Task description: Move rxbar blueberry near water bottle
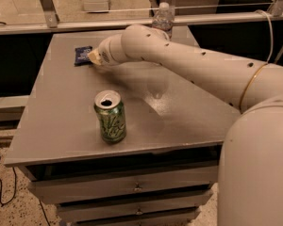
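The rxbar blueberry [82, 54], a small dark navy bar, lies flat at the far left of the table. My gripper [94, 56] is low over the table, right beside the bar's right end. I cannot tell whether it touches the bar. The water bottle [163, 17], clear with a white cap, stands at the far edge of the table behind my arm. Its lower part is hidden by the arm. The arm reaches in from the right, across the table's far half.
A green soda can [110, 116] stands upright near the middle front of the grey table [61, 126]. Drawers sit below the front edge. A rail runs behind the table. My white base fills the lower right.
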`<control>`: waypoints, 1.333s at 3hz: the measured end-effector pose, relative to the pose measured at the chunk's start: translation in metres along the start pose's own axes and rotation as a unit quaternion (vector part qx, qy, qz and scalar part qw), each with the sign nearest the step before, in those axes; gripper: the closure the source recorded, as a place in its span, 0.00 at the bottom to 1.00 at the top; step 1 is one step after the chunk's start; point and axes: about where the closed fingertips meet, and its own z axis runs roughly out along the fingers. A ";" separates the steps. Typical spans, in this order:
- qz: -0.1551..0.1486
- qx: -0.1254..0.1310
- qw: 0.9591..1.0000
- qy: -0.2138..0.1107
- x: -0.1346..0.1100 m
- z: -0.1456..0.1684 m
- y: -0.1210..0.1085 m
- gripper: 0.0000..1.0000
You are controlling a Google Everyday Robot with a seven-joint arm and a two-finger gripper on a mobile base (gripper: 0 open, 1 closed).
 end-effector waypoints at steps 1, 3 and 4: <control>-0.040 -0.012 0.999 -0.022 -0.021 -0.029 0.008 1.00; -0.072 -0.040 0.996 -0.031 -0.029 -0.049 0.023 0.72; -0.065 -0.032 0.997 -0.038 -0.026 -0.047 0.023 0.49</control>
